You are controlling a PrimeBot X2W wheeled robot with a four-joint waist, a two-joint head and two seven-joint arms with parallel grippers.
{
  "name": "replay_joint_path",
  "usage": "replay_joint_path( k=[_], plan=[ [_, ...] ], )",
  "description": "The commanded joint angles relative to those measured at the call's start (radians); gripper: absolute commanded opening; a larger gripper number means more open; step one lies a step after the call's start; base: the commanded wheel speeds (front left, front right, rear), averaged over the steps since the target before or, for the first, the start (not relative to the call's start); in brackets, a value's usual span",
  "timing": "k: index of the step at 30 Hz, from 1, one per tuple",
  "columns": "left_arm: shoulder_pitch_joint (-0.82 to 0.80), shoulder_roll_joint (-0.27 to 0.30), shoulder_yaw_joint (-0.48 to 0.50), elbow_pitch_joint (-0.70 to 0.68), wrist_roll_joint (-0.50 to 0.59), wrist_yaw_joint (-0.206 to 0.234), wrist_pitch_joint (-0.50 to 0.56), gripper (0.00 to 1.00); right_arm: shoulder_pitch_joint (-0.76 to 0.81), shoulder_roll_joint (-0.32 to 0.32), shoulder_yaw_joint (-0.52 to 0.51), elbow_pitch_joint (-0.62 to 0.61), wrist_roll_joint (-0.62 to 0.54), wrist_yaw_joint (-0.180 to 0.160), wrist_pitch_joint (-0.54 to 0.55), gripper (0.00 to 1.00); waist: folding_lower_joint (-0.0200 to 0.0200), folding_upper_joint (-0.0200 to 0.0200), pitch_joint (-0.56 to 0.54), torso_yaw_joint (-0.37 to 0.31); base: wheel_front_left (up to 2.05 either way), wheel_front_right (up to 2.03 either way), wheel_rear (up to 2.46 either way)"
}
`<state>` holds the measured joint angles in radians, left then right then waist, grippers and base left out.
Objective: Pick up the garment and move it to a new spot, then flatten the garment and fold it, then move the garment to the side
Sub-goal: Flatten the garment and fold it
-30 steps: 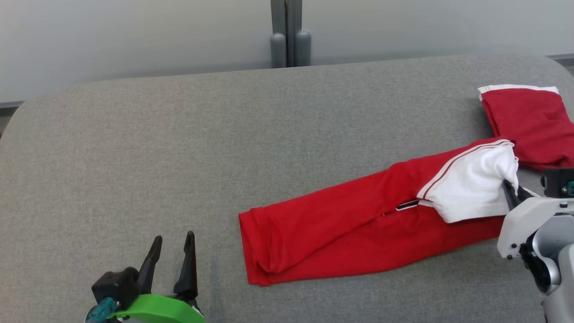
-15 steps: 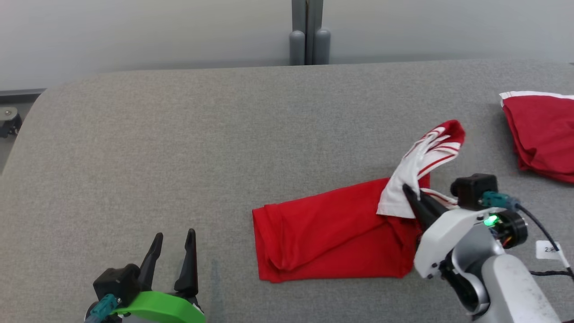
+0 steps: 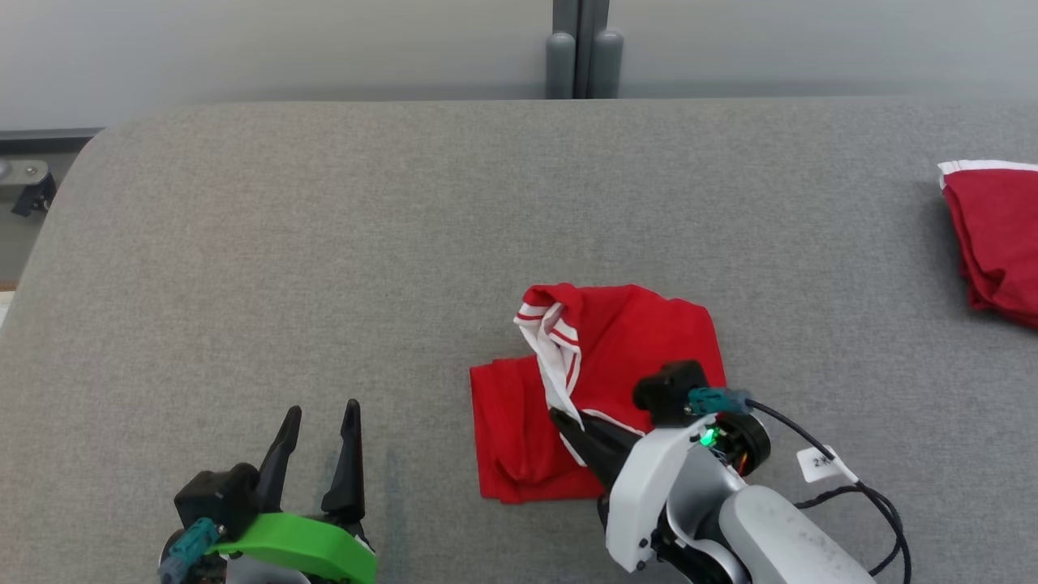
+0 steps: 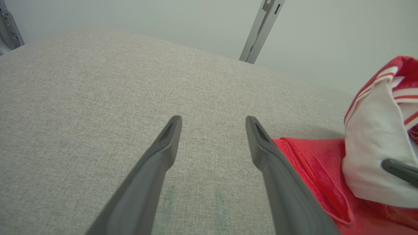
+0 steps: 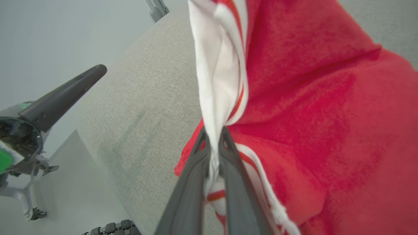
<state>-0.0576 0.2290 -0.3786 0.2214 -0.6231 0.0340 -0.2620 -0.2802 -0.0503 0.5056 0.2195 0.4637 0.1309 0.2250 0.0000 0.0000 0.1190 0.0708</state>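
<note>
The right jaws pinch the white-lined edge of the red garment point(image 3: 649, 332), doubled over its own lower half near 5 o'clock on the table point(image 3: 324, 243). Folding seems underway; finishing it and the sideways move remain. The left jaws stand spread, empty, at 7 o'clock.

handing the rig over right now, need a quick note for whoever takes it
Right claw: shut on the red garment by its white striped edge, lifted off the rest.
Left claw: open, empty, over the grey table left of the garment.
Done: garment gripped, one end doubled over the other.
Left: flatten, finish folding, move it aside.
Another red garment lies far right.
</note>
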Motion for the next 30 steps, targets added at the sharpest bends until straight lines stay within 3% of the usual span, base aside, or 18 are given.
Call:
replay_joint_path(
  k=[1,7,8,11,12,21,30],
  plan=[
    [-0.020,-0.004,0.000,0.004,-0.004,-0.006,-0.001,1.00,-0.025,-0.002,0.022,0.025,0.020,-0.001,-0.016,0.00,0.0000,0.0000,0.006,0.008,0.00,0.00,0.00],
    [-0.029,-0.013,-0.001,0.018,-0.002,-0.012,-0.001,1.00,-0.091,-0.002,0.102,0.143,0.082,-0.001,-0.052,0.00,0.0000,0.0000,0.010,0.024,0.00,0.00,0.00],
    [-0.031,-0.014,-0.001,0.021,-0.002,-0.013,-0.002,1.00,-0.103,-0.002,0.114,0.162,0.088,-0.001,-0.062,0.09,0.0000,0.0000,0.010,0.026,0.00,0.00,0.00],
    [-0.033,-0.018,0.002,0.026,-0.001,-0.015,-0.002,1.00,-0.127,-0.001,0.154,0.187,0.116,-0.001,-0.084,0.65,0.0000,0.0000,0.008,0.031,0.00,0.00,0.00],
    [-0.033,-0.019,0.003,0.028,-0.001,-0.014,-0.002,1.00,-0.134,-0.002,0.169,0.190,0.131,-0.001,-0.092,1.00,0.0000,0.0000,0.007,0.031,0.00,0.00,0.00],
    [-0.021,-0.023,0.019,0.022,0.012,-0.017,-0.003,1.00,-0.181,-0.002,0.227,0.151,0.190,-0.001,-0.178,1.00,0.0000,0.0000,-0.009,0.016,0.00,0.00,0.00],
    [-0.042,-0.027,0.007,0.009,0.056,-0.030,-0.003,1.00,-0.187,-0.002,0.016,0.163,-0.028,-0.001,-0.338,1.00,0.0000,0.0000,-0.034,-0.008,0.00,0.00,0.00]
  ],
)
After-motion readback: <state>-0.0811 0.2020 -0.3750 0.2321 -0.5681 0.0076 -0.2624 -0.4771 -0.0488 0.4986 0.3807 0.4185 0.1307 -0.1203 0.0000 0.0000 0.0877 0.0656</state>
